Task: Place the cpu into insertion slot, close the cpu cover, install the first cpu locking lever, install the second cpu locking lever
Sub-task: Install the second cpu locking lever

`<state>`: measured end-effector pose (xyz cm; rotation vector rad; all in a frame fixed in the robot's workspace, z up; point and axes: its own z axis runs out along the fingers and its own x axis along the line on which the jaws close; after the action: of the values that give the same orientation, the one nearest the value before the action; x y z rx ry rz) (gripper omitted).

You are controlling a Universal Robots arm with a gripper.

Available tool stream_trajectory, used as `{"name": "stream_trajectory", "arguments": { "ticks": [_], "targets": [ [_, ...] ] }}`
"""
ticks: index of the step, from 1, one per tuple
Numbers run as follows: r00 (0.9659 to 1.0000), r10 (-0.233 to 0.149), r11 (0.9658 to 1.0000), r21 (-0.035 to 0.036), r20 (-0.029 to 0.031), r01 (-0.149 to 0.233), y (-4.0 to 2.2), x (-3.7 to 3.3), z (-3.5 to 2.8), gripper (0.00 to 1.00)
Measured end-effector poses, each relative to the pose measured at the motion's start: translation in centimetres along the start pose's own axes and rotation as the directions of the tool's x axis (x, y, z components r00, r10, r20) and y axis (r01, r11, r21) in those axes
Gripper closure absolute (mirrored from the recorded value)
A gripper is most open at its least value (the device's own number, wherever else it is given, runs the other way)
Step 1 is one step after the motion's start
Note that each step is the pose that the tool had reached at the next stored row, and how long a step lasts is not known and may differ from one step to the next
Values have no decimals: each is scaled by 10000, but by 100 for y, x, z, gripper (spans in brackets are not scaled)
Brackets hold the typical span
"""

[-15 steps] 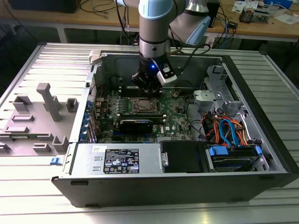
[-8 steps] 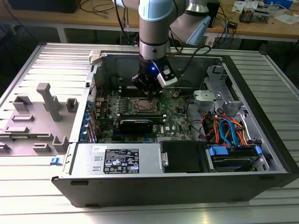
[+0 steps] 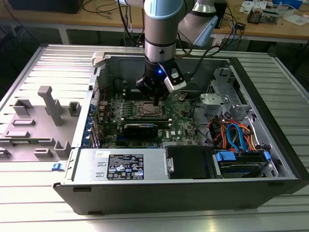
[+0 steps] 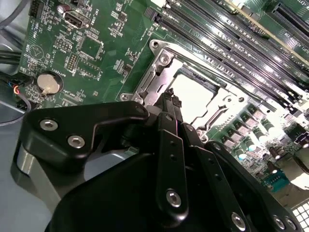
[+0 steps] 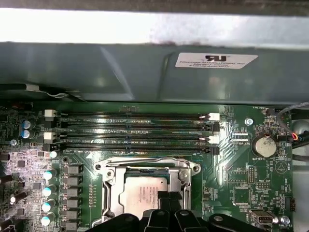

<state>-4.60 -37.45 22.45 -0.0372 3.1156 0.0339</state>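
I'm hovering the gripper (image 3: pixel 155 100) low over the insertion slot (image 3: pixel 146 110) inside the open computer case (image 3: pixel 270 145). In the second wrist view the fingers (image 4: pixel 170 104) are sitting pressed together, tips right at the socket's edge, pinching nothing I can see. The cpu (image 5: pixel 141 197) is lying flat in the slot, silver top up, just beyond the fingertips in both wrist views (image 4: pixel 195 96). The cpu cover (image 5: pixel 147 166) is lying down around it, framing the chip. Memory slots (image 5: pixel 135 130) are running alongside the socket on the green motherboard (image 5: pixel 231 183).
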Motion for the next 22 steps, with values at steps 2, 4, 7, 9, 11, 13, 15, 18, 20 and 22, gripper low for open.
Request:
{"name": "stream_trajectory", "arguments": {
  "ticks": [2, 4, 7, 9, 11, 13, 15, 18, 20, 22],
  "targets": [
    [10000, 0, 10000, 0, -10, 0, 0, -8, 0, 89],
    [10000, 1, 10000, -1, -20, -1, 0, -16, 0, 89],
    [10000, 0, 10000, -1, -25, 0, -1, -21, 0, 89],
    [10000, 1, 10000, -1, -47, -1, -1, -40, 1, 89],
    [10000, 2, 10000, -2, -69, -2, -2, -59, 2, 89],
    [10000, 1, 10000, -2, -72, -1, -2, -62, 2, 89],
    [10000, 2, 10000, -2, -77, -2, -2, -65, 2, 89],
    [10000, 1, 10000, -2, -82, -1, -2, -70, 2, 89],
    [10000, 2, 10000, -2, -85, -2, -2, -72, 2, 89],
    [10000, 2, 10000, -2, -88, -2, -3, -75, 2, 89]
  ]
}}
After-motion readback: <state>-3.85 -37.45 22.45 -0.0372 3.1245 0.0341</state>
